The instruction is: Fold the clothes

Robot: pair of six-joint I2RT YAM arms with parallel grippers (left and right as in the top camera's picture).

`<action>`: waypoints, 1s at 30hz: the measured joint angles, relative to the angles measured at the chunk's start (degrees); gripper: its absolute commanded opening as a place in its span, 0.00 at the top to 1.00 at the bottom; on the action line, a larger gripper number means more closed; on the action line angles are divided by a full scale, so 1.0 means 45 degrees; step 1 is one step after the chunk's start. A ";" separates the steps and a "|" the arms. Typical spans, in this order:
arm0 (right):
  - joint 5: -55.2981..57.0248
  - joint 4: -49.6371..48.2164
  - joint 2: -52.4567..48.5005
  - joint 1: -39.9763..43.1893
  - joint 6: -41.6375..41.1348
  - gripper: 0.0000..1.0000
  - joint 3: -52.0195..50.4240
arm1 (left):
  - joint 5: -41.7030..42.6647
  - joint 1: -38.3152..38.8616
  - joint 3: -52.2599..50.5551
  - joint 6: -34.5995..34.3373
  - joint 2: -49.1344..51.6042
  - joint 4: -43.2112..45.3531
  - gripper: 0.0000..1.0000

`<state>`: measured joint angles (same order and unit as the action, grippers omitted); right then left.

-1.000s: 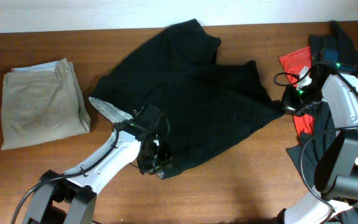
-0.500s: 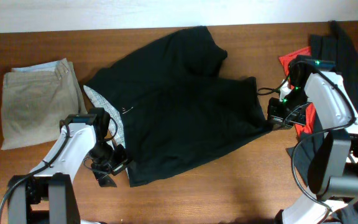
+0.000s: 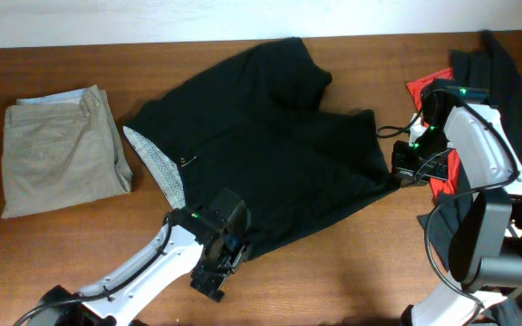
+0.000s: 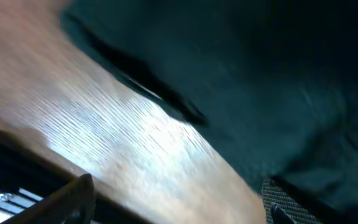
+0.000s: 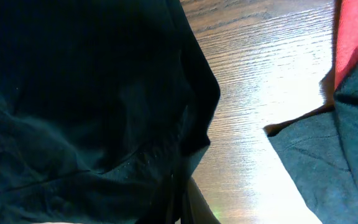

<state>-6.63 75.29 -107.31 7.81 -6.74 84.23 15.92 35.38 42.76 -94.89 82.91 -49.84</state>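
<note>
The clothes [image 3: 279,154] in the overhead view are a big black garment spread across the middle of the table, with pale speckled lining [image 3: 157,163] showing along its left edge. My left gripper [image 3: 217,267] hovers at the garment's front edge. In the left wrist view this gripper [image 4: 179,208] is open, with bare wood between its fingers [image 4: 73,196] and the black fabric [image 4: 260,74] beyond them. My right gripper [image 3: 401,170] is shut on the garment's right corner, and the right wrist view shows that gripper [image 5: 188,205] pinching black cloth [image 5: 92,93].
Folded khaki trousers [image 3: 57,149] lie at the far left. A red cloth [image 3: 433,91] and more dark garments [image 3: 515,81] are heaped at the right, beside the right arm. The table's front edge [image 4: 17,149] runs close under the left gripper.
My left gripper has let go of the garment's left edge, opened wide and swung right to the front hem. The garment lies flatter, further left. The right gripper still holds its corner.
</note>
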 measured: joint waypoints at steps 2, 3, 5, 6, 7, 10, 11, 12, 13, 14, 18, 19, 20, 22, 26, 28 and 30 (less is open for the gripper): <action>-0.0005 0.0000 0.0000 0.0000 0.0024 0.96 0.0000 | -0.1491 0.0053 -0.0277 -0.1511 0.0000 0.0214 0.15; 0.0000 0.0005 0.0000 0.0000 0.0024 0.96 0.0000 | -0.2448 0.0053 -0.0287 -0.1807 0.0000 0.0432 0.15; 0.0000 0.0010 0.0000 0.0000 0.0029 0.96 0.0000 | -0.3784 0.0053 -0.0291 -0.2166 0.0000 0.0476 0.16; 0.0000 0.0010 0.0000 0.0000 0.0024 0.96 0.0000 | -0.4245 0.0053 -0.0350 -0.2487 0.0000 0.0656 0.20; 0.0000 0.0010 0.0000 0.0000 0.0029 0.96 0.0000 | -0.4401 0.0053 -0.0437 -0.2608 0.0000 0.0801 0.24; 0.0000 0.0024 0.0000 0.0000 0.0029 0.96 0.0000 | -0.4435 0.0053 -0.1404 -0.2914 -0.0097 0.1987 0.86; 0.0000 0.0034 0.0000 0.0000 0.0039 0.96 0.0000 | -0.4391 0.0053 -0.1545 -0.2968 -0.0253 0.2210 0.99; -0.0005 0.0039 0.0000 0.0000 0.0063 0.96 0.0000 | -0.4337 0.0058 -0.1617 -0.2919 -0.0287 0.2623 0.99; -0.0005 0.0039 0.0000 0.0000 0.0068 0.96 0.0000 | -0.4342 0.0053 -0.1632 -0.2701 -0.0316 0.2676 0.99; -0.0005 0.0097 0.0000 0.0005 0.0078 0.96 0.0000 | -0.4347 0.0053 -0.1681 -0.1967 -0.0578 0.2565 0.99; -0.0748 0.0573 0.0835 0.1224 0.0068 0.96 -0.0024 | -0.4415 -0.0068 -0.1171 0.2482 -0.5192 -0.0500 0.99; -0.1088 0.0806 0.1705 0.1681 0.0068 0.96 -0.0049 | -0.4250 -0.0058 -0.1166 0.3240 -0.6314 -0.1132 0.99; -0.1350 0.0913 0.3308 0.1923 0.0063 0.96 -0.0049 | -0.3934 -0.0029 -0.0952 0.4265 -0.8573 -0.1647 0.99; -0.1511 0.0996 0.4983 0.1928 0.0063 0.96 -0.0049 | -0.3599 -0.0029 -0.0840 0.5212 -0.9593 -0.2118 0.99; -0.2123 -0.0005 0.7038 0.1923 0.0068 0.96 0.0345 | -0.3701 -0.0039 0.1073 0.6484 -1.0885 -0.3609 0.99; -0.3589 -0.2239 0.7111 0.1418 0.0063 0.96 0.0602 | -0.4847 -0.0019 0.1156 0.5547 -1.0865 -0.3415 0.99; -0.3988 -0.4114 0.6853 0.0554 0.0117 0.96 0.0622 | -0.6538 0.0019 0.1224 0.4726 -1.0812 -0.3016 0.99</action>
<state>-24.58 56.77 -76.47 10.31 -6.22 87.02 -13.50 35.46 48.27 -73.63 34.26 -63.42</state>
